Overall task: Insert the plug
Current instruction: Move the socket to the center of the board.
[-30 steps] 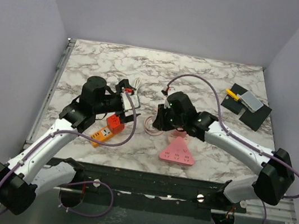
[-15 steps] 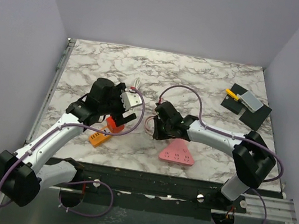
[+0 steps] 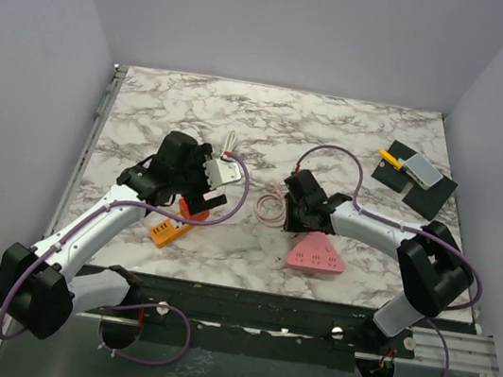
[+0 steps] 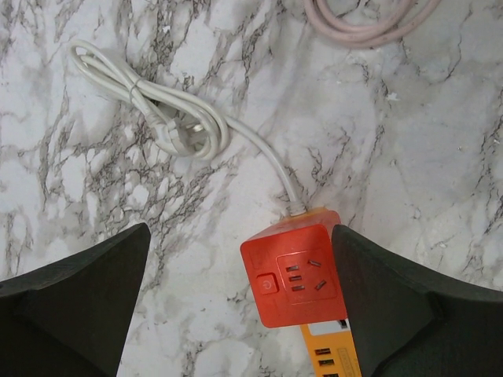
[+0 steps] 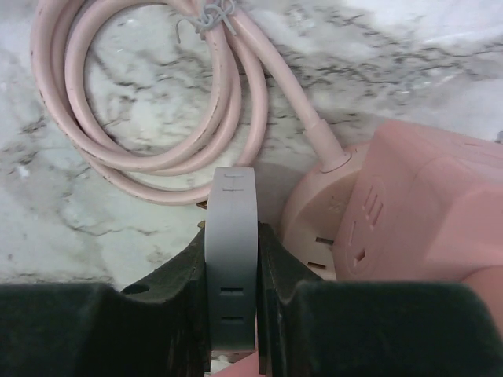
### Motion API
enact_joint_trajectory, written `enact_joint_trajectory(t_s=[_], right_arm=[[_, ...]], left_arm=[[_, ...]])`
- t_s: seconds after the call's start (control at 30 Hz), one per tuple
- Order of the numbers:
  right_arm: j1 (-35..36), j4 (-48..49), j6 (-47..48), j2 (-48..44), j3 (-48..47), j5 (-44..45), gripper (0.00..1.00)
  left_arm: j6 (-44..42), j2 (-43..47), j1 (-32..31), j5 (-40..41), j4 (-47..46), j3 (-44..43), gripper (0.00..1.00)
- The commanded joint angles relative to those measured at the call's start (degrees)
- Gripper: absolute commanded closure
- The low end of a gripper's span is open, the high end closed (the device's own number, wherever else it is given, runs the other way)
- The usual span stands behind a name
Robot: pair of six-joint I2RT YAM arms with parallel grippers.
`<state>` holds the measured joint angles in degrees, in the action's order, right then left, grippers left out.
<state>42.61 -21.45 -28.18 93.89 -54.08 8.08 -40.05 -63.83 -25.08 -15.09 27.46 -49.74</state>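
Since half a sec ago the pink power strip got shoved a bit to the right in the top view. The pink cable coil went w/ it, and the right gripper shifted right too. Right jaws are clenched on a thin grey slotted piece, held upright btwn the fingers, can't tell what it is exactly. In the right wrist cam the coil is upper left and the strip is at the right edge, its cord coming out of the corner nearest the grey piece.

Left gripper is released, fingers wide apart, nothing in it. It hovers over the red socket cube, which sits lower centre of the left wrist cam, closer to the right finger. An orange strip pokes out just below the cube.

The white plug lies loose on the marble table, upper left of that frame, bundled w/ its white cord. The cord runs down to the cube's top edge, and the plug's not in either gripper
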Motion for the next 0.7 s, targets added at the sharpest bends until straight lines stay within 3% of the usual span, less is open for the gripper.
enact_joint_trajectory(t_s=[0.0,0.53,0.67], right_arm=[[-3.15,-2.46,2.22,-2.13,1.83,5.67,0.99],[-18.59,-5.17,8.79,-10.44,2.78,8.49,0.99],[-18.54,-4.99,9.32,-12.68,1.05,1.57,0.99]], left_arm=[[-2.13,-0.24,0.53,0.86,5.36,-1.30,0.01],[-2.71,-1.25,0.98,2.56,9.58,-0.18,0.01],[0.60,-2.80,1.00,4.18,9.47,-0.10,0.01]])
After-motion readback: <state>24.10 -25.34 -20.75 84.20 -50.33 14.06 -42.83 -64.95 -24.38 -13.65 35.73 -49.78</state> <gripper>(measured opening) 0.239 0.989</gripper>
